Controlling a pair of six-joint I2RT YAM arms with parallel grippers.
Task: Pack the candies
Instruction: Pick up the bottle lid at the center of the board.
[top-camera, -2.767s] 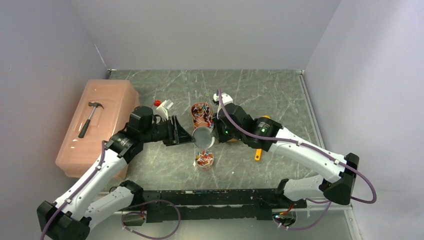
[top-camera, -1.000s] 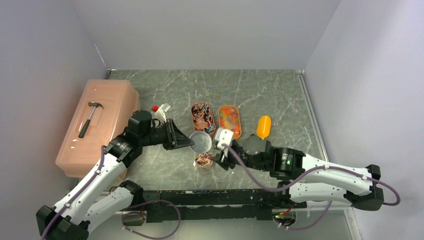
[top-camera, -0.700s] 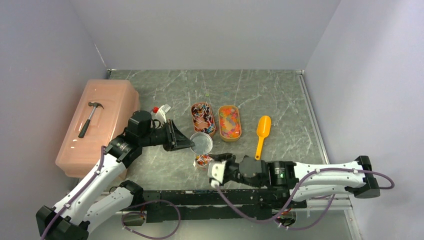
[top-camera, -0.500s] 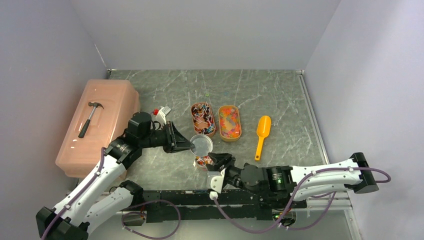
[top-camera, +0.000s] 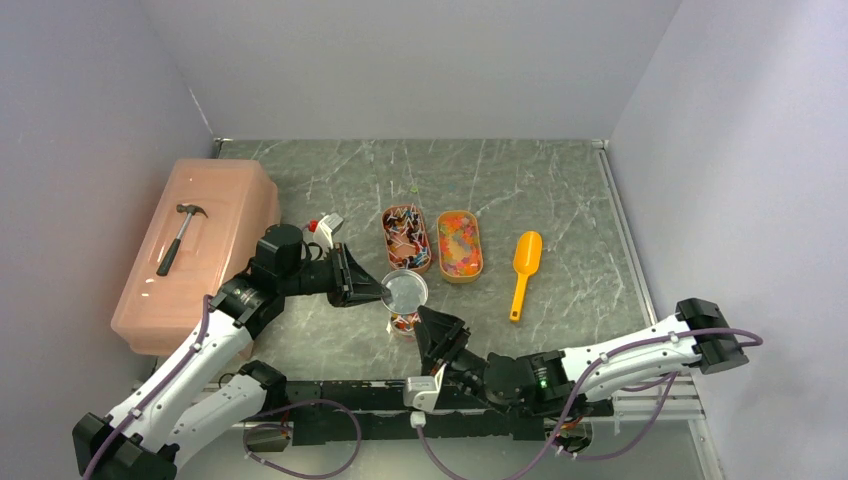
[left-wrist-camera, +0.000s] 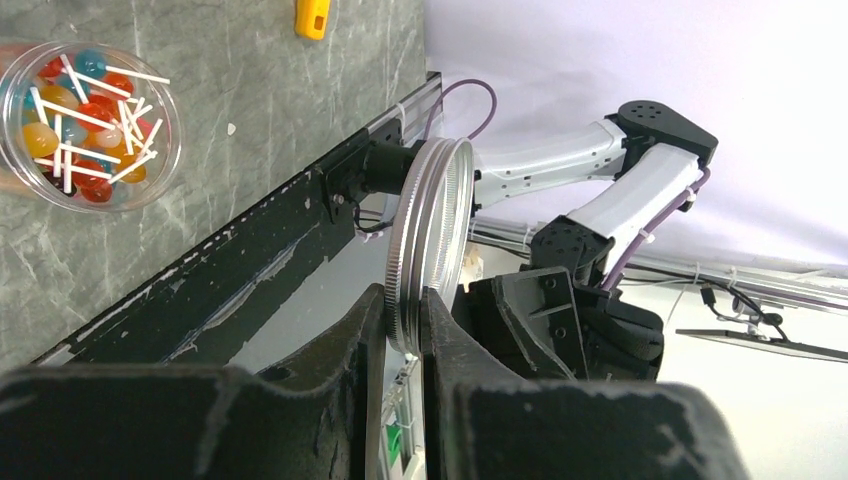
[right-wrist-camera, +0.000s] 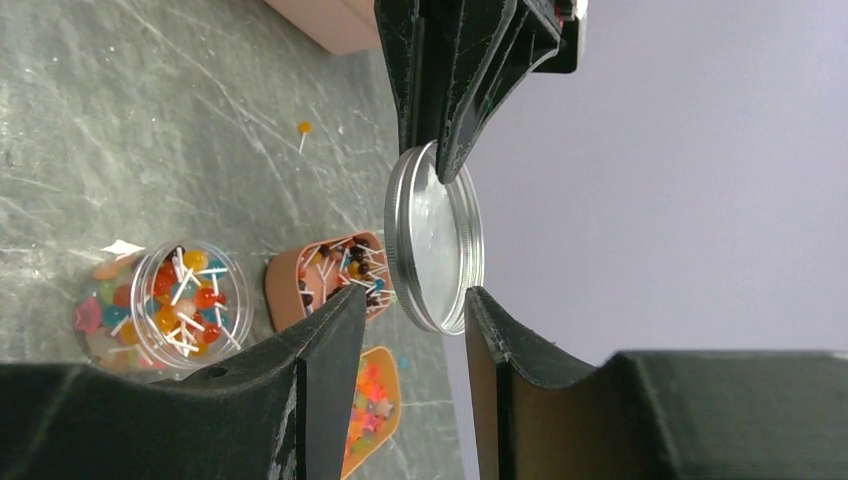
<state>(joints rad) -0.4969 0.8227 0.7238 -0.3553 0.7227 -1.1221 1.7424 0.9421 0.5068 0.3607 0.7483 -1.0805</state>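
Candies (top-camera: 404, 321) in jar (top-camera: 394, 328) partly hidden btwn lid (top-camera: 405, 289) & arm.

Two trays (top-camera: 405, 238), one jar (top-camera: 403, 322), one lid (top-camera: 405, 290), one scoop (top-camera: 522, 268), many candies (top-camera: 459, 240)

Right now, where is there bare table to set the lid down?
Bare: the far strip of table between the trays and back wall, and the patch right of the scoop. Crowded: the middle, where the left gripper holds the lid near the jar with the right gripper open beside it.
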